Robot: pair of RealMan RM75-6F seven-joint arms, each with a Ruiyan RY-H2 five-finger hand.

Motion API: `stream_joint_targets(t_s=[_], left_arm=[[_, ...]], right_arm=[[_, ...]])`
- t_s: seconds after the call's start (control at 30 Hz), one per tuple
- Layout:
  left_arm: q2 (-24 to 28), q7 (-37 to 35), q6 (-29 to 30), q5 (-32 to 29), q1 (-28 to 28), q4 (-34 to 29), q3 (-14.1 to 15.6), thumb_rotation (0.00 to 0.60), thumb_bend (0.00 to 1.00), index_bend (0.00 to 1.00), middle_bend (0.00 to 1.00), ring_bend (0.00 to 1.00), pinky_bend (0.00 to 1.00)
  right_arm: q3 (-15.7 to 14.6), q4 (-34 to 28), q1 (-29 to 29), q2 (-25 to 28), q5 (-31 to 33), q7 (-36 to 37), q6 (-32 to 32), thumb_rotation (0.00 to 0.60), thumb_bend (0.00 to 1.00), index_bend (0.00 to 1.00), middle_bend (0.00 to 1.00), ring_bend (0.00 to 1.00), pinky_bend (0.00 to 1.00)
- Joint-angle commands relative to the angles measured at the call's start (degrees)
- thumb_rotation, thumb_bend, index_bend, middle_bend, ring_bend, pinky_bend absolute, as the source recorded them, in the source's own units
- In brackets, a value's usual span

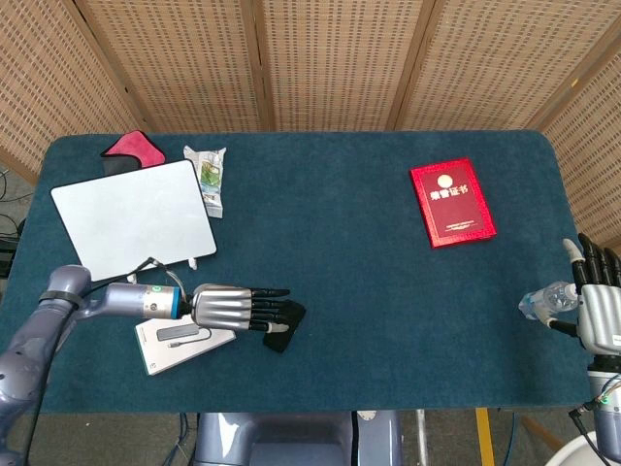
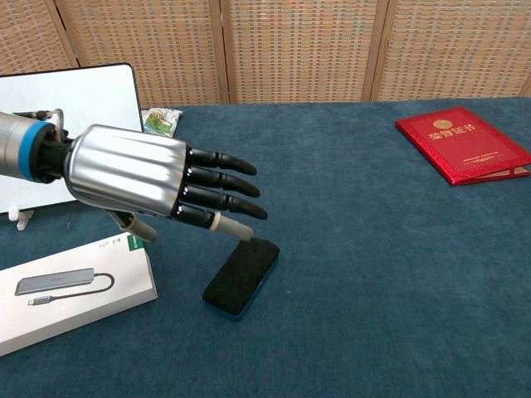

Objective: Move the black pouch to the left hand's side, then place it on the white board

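The black pouch (image 1: pixel 283 333) (image 2: pixel 241 276) lies flat on the blue table near the front edge, a little left of centre. My left hand (image 1: pixel 233 308) (image 2: pixel 158 185) hovers just above and left of it, fingers stretched out and apart, holding nothing; one fingertip (image 2: pixel 241 232) reaches over the pouch's far end. The white board (image 1: pixel 133 218) (image 2: pixel 70 124) stands tilted on small feet at the back left. My right hand (image 1: pixel 597 301) is at the table's right edge, fingers apart and empty; the chest view does not show it.
A white box with a printed hub (image 1: pixel 179 335) (image 2: pixel 66 290) lies under the left wrist. A red booklet (image 1: pixel 452 202) (image 2: pixel 463 143) lies at the right. A snack packet (image 1: pixel 211 175) (image 2: pixel 158 128) and a pink cloth (image 1: pixel 128 148) sit by the board.
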Motion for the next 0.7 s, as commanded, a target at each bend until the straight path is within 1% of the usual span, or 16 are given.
stream_joint_targets(t_s=[0.03,0.17,0.43,0.7], left_arm=[[-3.48,-2.03,-0.1,-1.44,-2.28,3.4,2.56,0.6,0.0,0.0,0.0,0.0,0.0],[-6.14,-3.18,-1.31,-3.34,-4.08,5.7,4.1,0.6,0.0,0.0,0.0,0.0,0.0],[-9.05,-4.88,-3.7,-5.69,-7.51,7.84,7.17,0.6,0.0,0.0,0.0,0.0,0.0],[-11.93,-6.11,-6.9,-7.56,-8.69,9.11,10.64,0.6,0.0,0.0,0.0,0.0,0.08]], right_arm=[[0.58,0.26,-0.24,0.06,0.45,-0.29,-0.45,0.6,0.0,0.0,0.0,0.0,0.0],[1.09,0.63,-0.09,0.14,1.0,-0.02,-2.13,0.6,0.0,0.0,0.0,0.0,0.0],[1.91,0.87,-0.13,0.21,1.0,0.14,-3.18,0.6,0.0,0.0,0.0,0.0,0.0],[2.8,0.91,-0.66,0.63,1.2,1.13,-3.46,0.6,0.0,0.0,0.0,0.0,0.0]])
